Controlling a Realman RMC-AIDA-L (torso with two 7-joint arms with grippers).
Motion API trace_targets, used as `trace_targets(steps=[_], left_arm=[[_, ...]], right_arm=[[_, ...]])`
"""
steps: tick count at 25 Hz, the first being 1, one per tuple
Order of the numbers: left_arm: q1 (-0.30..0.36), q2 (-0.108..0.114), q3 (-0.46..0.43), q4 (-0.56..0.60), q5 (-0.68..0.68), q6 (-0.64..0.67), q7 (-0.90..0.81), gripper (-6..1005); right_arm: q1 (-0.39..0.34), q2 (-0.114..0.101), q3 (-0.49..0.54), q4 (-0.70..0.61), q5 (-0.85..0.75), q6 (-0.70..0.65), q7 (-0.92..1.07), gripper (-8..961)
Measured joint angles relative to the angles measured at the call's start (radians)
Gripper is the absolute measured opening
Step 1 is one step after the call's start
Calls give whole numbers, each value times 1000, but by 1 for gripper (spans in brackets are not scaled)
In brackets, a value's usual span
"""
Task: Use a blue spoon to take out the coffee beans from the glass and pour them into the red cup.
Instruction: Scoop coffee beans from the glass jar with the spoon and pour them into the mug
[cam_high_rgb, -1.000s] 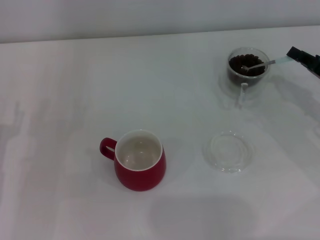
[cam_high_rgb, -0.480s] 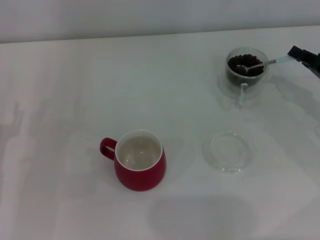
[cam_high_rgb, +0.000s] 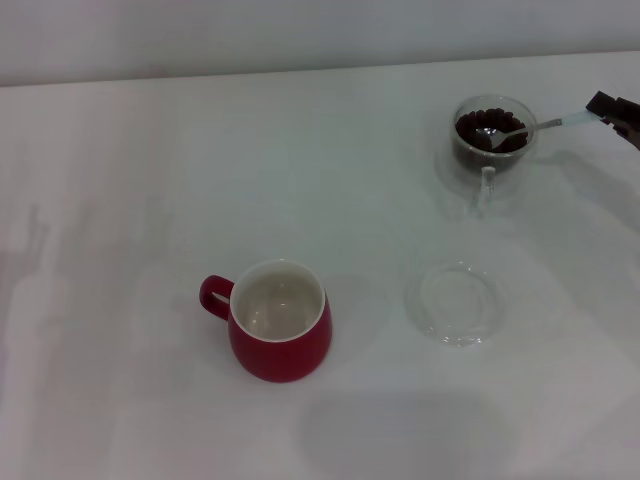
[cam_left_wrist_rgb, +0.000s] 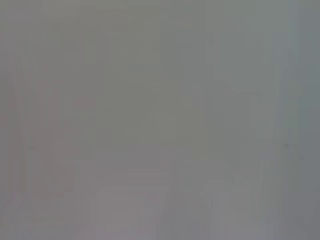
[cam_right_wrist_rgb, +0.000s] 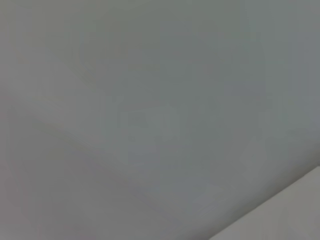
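Note:
The glass (cam_high_rgb: 492, 148) stands at the far right of the table, and dark coffee beans (cam_high_rgb: 476, 124) fill it. Inside it rests the silver bowl of the blue spoon (cam_high_rgb: 545, 124), while the pale blue handle reaches out over the rim to the right. At the picture's right edge my right gripper (cam_high_rgb: 600, 108) is shut on the end of that handle. Nearer me and left of centre sits the red cup (cam_high_rgb: 281, 335), with its cream inside bare and its handle pointing left. The left gripper is out of view. Both wrist views show only plain grey.
A flat clear glass saucer (cam_high_rgb: 457, 302) lies on the white table (cam_high_rgb: 150, 180) between the red cup and the glass, nearer me than the glass. A pale wall runs along the table's far edge.
My right gripper has shifted slightly to the right and away, taking the spoon's handle with it. The spoon's bowl stays in the glass. The red cup and saucer have not moved.

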Motion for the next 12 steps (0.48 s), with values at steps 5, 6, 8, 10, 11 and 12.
trace_targets(steps=[5,6,8,10,11,12], left_arm=[[0,0,0,0,0,0,-1,773],[0,0,0,0,0,0,-1,773],[0,0,0,0,0,0,-1,774],[1,0,0,0,0,0,-1,774],[1,0,0,0,0,0,-1,774],[2,0,0,0,0,0,-2,774]], right_arm=[[1,-2,-2,-3,-9,-1,26,147],[2,-3,-2,-3,-10,-1,32,147],[4,-5,-1,0,-10,-1,43,147],[5,-5,-1,0,-10,-1,56,147],[5,-6,0,1,-10,-1,63,147],[5,-6,0,1,-11,-2,70,147]])
